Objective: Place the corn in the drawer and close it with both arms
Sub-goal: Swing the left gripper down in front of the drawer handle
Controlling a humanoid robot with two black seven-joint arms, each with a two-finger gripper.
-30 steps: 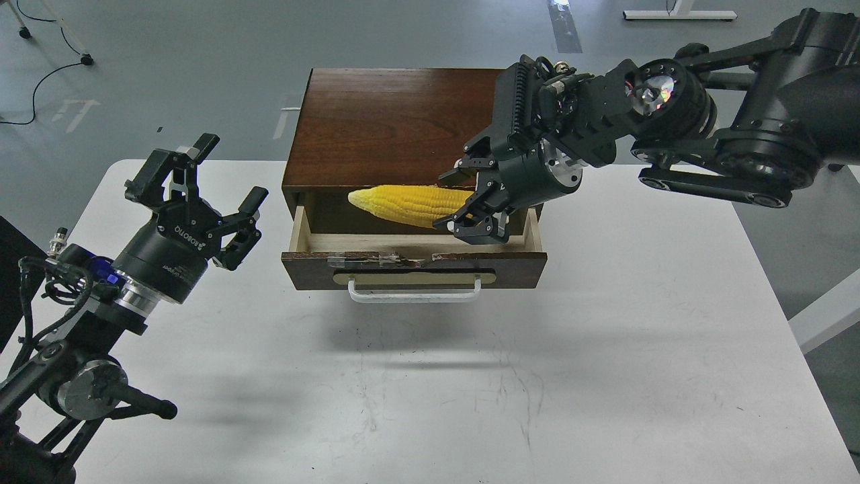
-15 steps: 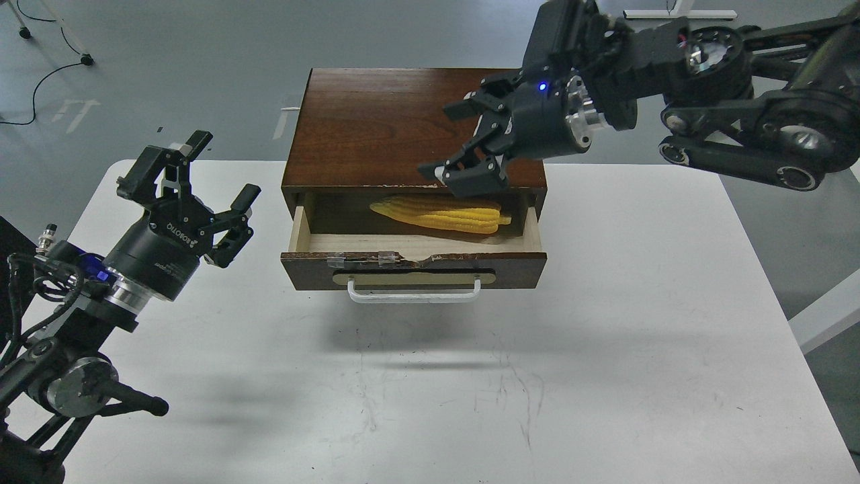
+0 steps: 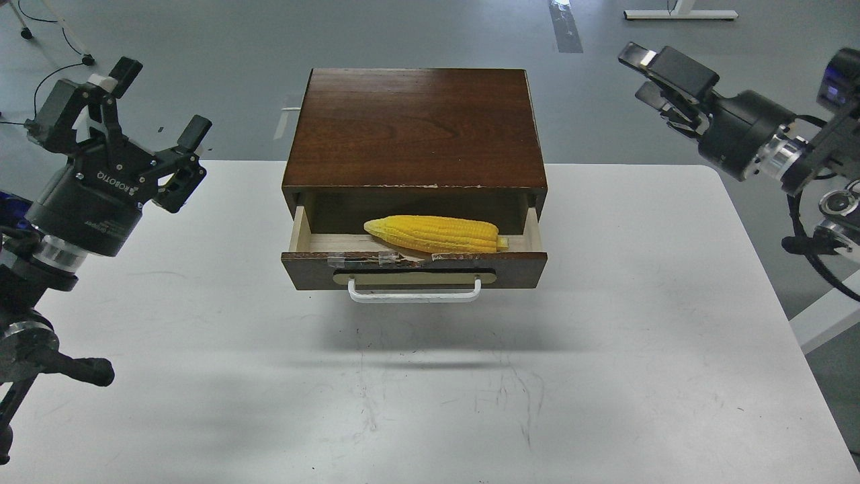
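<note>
The yellow corn (image 3: pixel 433 234) lies on its side inside the open drawer (image 3: pixel 414 269), pointed tip to the left, against the chipped front edge. The drawer is pulled partly out of the dark-brown wooden cabinet (image 3: pixel 413 124); its white bar handle (image 3: pixel 414 294) faces me. My left gripper (image 3: pixel 151 101) is open and empty, raised at the far left, well clear of the cabinet. My right gripper (image 3: pixel 645 74) is open and empty, raised at the far right, above and beyond the table's right back corner.
The cabinet stands at the back middle of the white table (image 3: pixel 605 336). Grey floor lies beyond, with black cables (image 3: pixel 40 74) at the back left and a white desk leg (image 3: pixel 823 323) at the right.
My right gripper let go of the corn, which now lies in the drawer, and withdrew up and far to the right. My left gripper rose and moved left.
</note>
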